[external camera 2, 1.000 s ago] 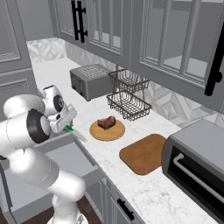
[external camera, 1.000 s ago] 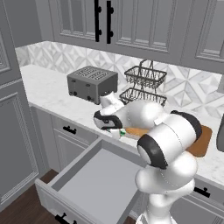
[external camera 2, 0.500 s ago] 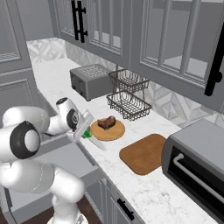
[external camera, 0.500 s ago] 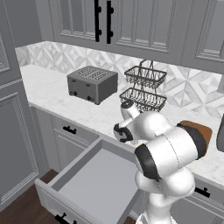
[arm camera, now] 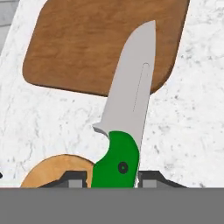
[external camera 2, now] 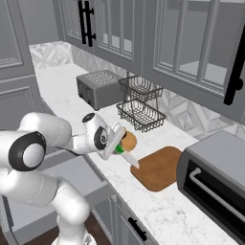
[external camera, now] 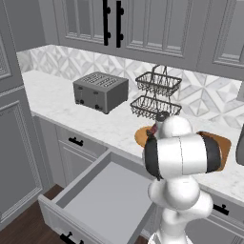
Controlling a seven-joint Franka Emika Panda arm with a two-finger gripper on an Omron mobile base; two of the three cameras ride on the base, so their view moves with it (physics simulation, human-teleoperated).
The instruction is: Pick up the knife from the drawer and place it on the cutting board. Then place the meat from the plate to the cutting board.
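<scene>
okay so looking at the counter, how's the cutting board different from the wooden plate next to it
The cutting board is rectangular with rounded corners; the plate is round. The cutting board is darker, reddish-brown; the plate is light tan. The cutting board looks larger than the plate. The knife in the gripper points at the cutting board, blade tip over its corner, while the plate sits beside the handle. Both are wooden and lie flat on the counter.

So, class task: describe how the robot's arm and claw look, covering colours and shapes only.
The arm is glossy white, built of rounded, bulbous segments with dark bands and black caps at the joints. The claw has a white hand and two small dark grey finger tips. No cables show.
</scene>
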